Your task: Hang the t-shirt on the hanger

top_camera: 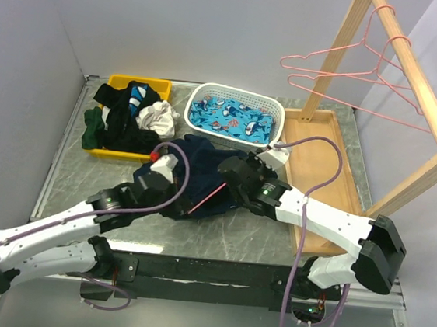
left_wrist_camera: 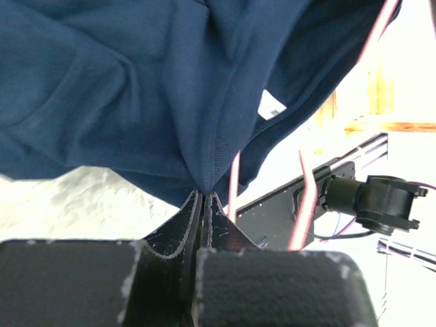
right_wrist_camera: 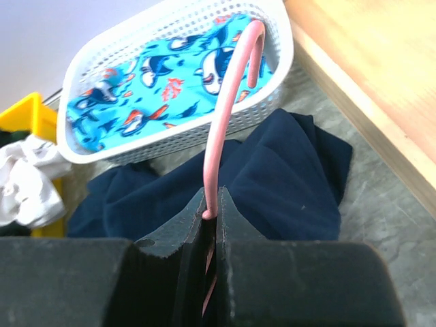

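Nothing legible appears in any view: no text, brand, number or sign. The only label in sight is a small white tag point(left_wrist_camera: 272, 105) inside the collar of the dark navy t-shirt point(left_wrist_camera: 136, 82), seen from the left wrist. It carries faint grey marks that are too small and blurred to read.
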Controlling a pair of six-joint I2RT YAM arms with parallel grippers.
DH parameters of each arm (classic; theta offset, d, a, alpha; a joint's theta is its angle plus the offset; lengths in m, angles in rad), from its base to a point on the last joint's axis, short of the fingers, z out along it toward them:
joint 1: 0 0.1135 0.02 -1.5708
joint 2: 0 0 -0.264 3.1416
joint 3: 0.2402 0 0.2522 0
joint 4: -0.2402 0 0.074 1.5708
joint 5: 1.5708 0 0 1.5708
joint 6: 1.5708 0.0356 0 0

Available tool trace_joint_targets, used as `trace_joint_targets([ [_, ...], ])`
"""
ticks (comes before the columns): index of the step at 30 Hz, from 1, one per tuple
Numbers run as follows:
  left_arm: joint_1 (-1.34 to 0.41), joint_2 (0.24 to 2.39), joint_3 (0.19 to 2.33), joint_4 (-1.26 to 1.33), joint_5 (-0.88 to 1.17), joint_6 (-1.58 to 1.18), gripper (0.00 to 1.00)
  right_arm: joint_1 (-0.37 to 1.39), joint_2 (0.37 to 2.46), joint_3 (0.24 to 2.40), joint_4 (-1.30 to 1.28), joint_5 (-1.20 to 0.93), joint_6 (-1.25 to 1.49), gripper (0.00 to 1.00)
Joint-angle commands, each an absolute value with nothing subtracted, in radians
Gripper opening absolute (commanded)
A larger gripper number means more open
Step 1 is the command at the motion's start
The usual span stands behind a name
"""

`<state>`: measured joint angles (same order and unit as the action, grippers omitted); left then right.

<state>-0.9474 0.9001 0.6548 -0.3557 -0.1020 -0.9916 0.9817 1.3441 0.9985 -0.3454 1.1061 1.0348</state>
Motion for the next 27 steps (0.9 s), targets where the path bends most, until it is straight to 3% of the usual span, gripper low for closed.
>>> trace_joint_targets([
  [1,-0.919,0.789,0.652,-0.512,-0.098,-1.022,0.01,0.979,1.380,1.061,-0.446,1.232,1.164,0.00],
  [11,-0.882,0.624,0.699,-0.698,-0.057,-1.035,0.01,0.971,1.473,1.157,-0.557,1.243,1.247,0.00],
  [20,-0.882,0.672,0.857,-0.706,0.024,-1.023,0.01,0.971,1.486,1.164,-0.574,1.252,1.264,0.00],
  [27,-0.881,0.764,0.887,-0.510,0.102,-1.051,0.01,1.000,1.479,1.213,-0.620,1.249,1.290,0.00],
])
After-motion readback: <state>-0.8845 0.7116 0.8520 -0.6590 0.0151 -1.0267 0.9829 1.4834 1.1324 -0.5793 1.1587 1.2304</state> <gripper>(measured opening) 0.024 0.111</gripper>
